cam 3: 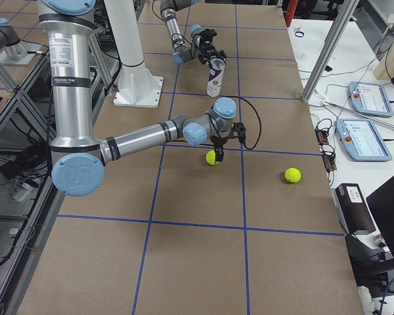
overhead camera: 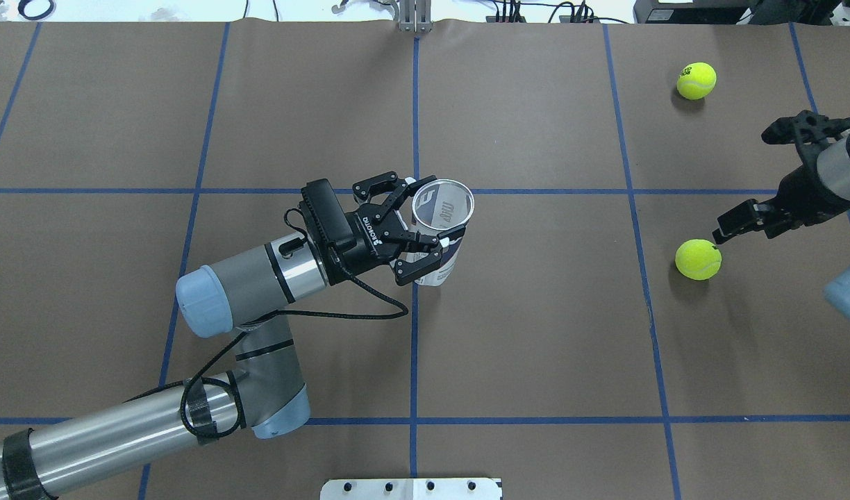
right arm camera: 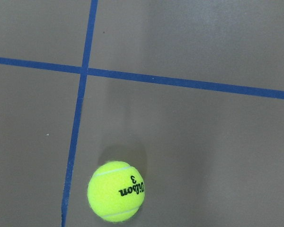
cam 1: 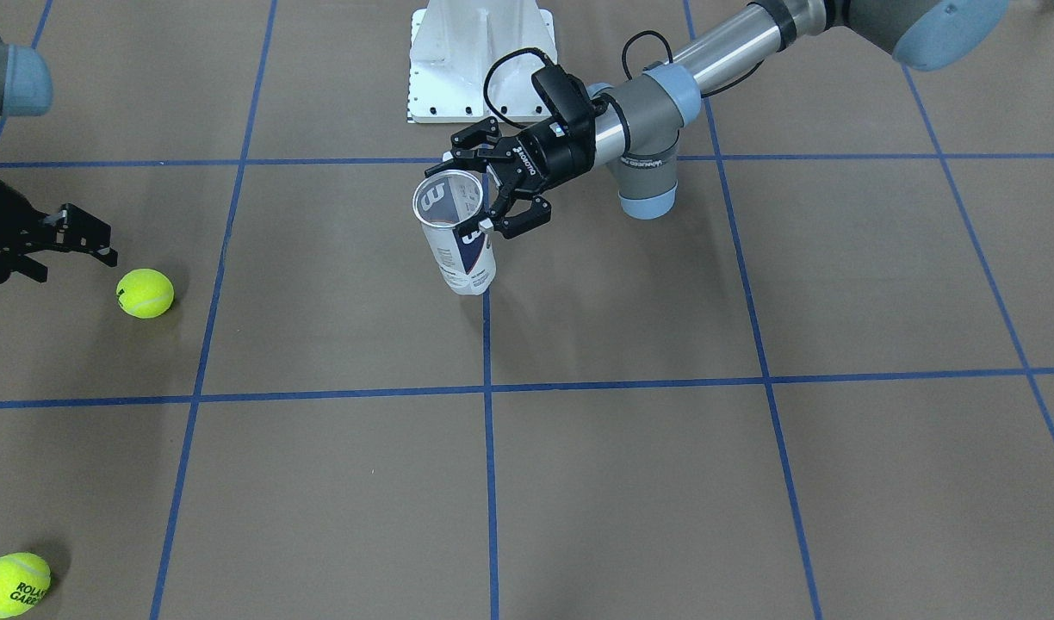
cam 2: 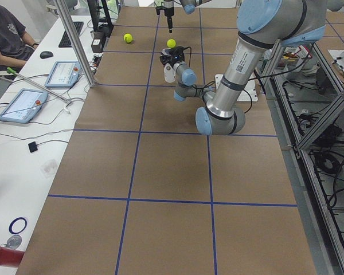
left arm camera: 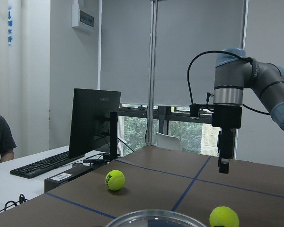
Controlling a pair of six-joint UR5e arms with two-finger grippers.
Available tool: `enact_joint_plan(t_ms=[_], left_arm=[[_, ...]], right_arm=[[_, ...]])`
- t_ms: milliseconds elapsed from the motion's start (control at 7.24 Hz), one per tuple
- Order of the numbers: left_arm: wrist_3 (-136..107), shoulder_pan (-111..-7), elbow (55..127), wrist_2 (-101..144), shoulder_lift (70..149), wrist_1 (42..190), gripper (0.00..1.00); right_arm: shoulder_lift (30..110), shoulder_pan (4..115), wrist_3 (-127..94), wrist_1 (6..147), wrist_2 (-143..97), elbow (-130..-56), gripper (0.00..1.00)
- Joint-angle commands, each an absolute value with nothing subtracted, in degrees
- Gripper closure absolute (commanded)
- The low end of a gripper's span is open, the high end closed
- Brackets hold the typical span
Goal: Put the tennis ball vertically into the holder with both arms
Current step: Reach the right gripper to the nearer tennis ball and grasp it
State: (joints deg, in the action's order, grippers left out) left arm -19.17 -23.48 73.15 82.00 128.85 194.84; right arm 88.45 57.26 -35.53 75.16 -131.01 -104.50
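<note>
The holder (overhead camera: 440,229), a clear can with a white and navy label, is held upright above the table's middle, open mouth up. My left gripper (overhead camera: 423,217) comes in level from the side, its fingers closed on the can's upper part; it also shows in the front view (cam 1: 468,191). A yellow tennis ball (overhead camera: 698,259) lies on the table at the right. My right gripper (overhead camera: 743,184) points down, open and empty, above and just beside this ball. The right wrist view has the ball (right arm camera: 116,191) low and left of centre, with no fingers showing.
A second tennis ball (overhead camera: 696,80) lies farther out on the right (cam 1: 12,585). The white pedestal base (cam 1: 480,60) stands at the robot's side of the table. Blue tape lines grid the brown surface. An operator sits at a desk beyond the table's left end (cam 2: 8,34).
</note>
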Motion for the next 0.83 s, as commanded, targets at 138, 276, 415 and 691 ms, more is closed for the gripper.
enact_joint_plan(t_ms=[138,276,415,691], left_arm=[[-19.25,-23.29,73.13,81.91,128.85,194.94,0.19],[-19.25,-23.29,73.13,81.91,128.76,194.94,0.19],[-19.25,-23.29,73.13,81.91,128.85,194.94,0.19],[-19.25,-23.29,73.21,81.91,128.85,194.94,0.19]], right_arm=[[86.05,51.86,-38.06,75.15,-124.2,-101.18,0.01],[84.48,51.25,-38.14,75.23,-123.84,-99.68,0.01],[83.77,50.28,-38.06,75.15,-123.84,-97.84,0.01],[83.5,49.92,-38.06,75.15,-123.93,-97.3,0.06]])
